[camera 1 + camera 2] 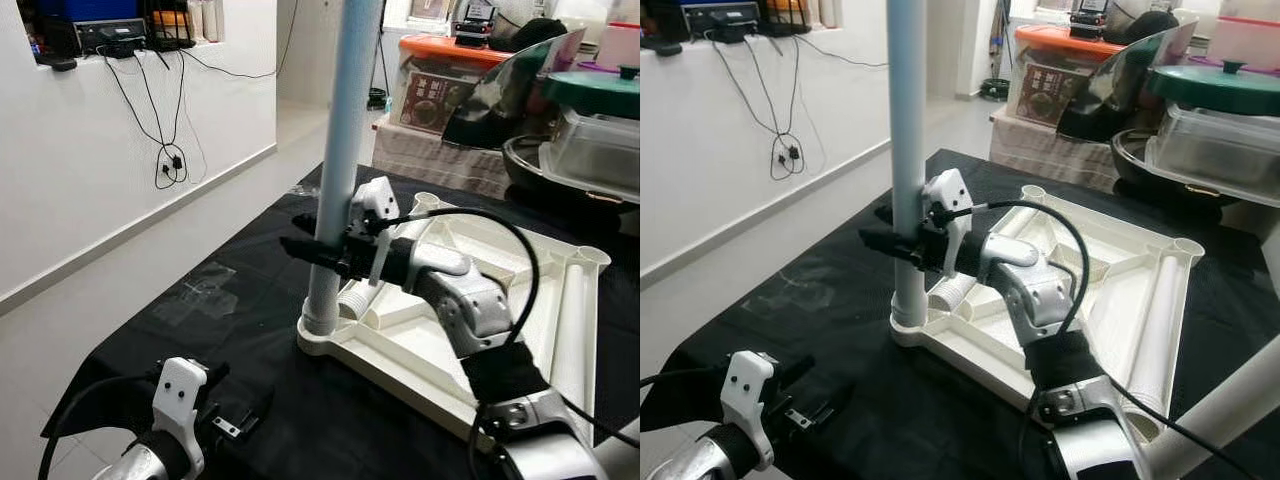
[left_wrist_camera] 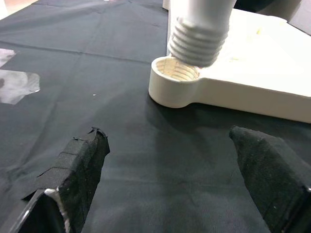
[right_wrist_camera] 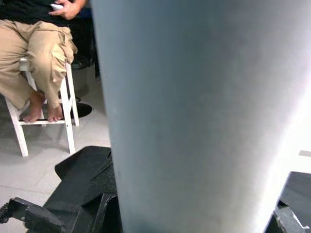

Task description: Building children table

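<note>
A white children's table top (image 1: 560,330) lies upside down on a black cloth (image 1: 250,300). A pale table leg (image 1: 345,120) stands upright over its near-left corner. My right gripper (image 1: 310,245) is shut on this leg a little above its base. In the left wrist view the leg's threaded end (image 2: 201,34) hovers slightly tilted, just above the open corner socket (image 2: 175,73). My left gripper (image 2: 175,165) rests open low over the cloth in front of that corner, with nothing between its fingers. Another leg (image 1: 1160,310) lies along the table top's right side.
A leg lies inside the frame along its left side, its threaded end near the corner. Boxes, lidded containers and pots (image 1: 580,120) crowd the back right. A white wall with hanging cables (image 1: 170,160) is on the left. A person sits on a white stool (image 3: 43,48).
</note>
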